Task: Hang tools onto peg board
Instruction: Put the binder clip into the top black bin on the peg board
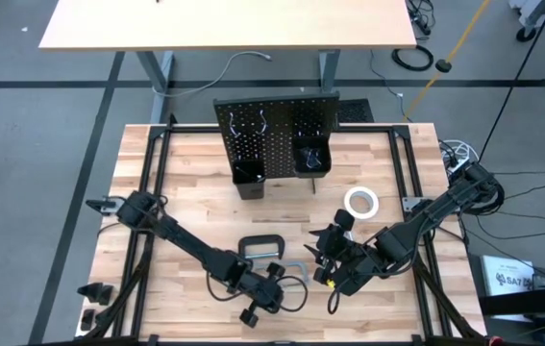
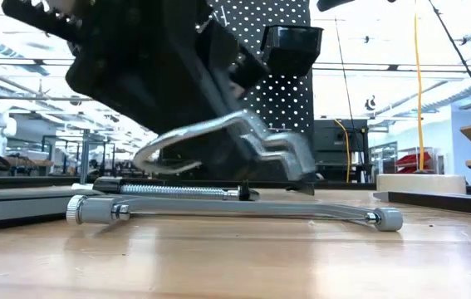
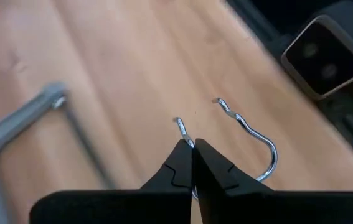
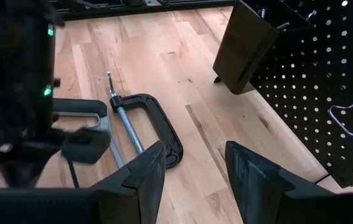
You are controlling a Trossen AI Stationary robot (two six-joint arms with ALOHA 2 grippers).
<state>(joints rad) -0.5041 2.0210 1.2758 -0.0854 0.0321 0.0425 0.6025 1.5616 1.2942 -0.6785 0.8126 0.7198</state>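
Observation:
My left gripper [image 3: 192, 146] is shut on a silver wire hook [image 3: 257, 140], held above the table near its front edge. Below it a grey hacksaw [image 2: 235, 208] lies flat on the wood. A black C-clamp [image 4: 145, 124] lies flat just beyond it. The white tape roll [image 1: 360, 202] lies flat right of centre. The black peg board [image 1: 277, 135] stands upright at the far middle with two bins [image 1: 310, 159] and two hooks [image 4: 350, 118] on it. My right gripper [image 4: 195, 168] hovers open above the table, right of the C-clamp, with nothing between its fingers. My left gripper pinches one end of the hook's wire [image 3: 182, 129] between its two fingertips. The fingers slant down from the table's left. The hook is lifted clear of the table [image 2: 218, 133], its curved bend and other end sticking out beside the fingers.
Black frame rails [image 1: 157, 192] run along the table's left and right sides. The camera housing [image 3: 325, 53] sits at the table's near edge, close to the left gripper. Bare wood lies between the C-clamp and the peg board.

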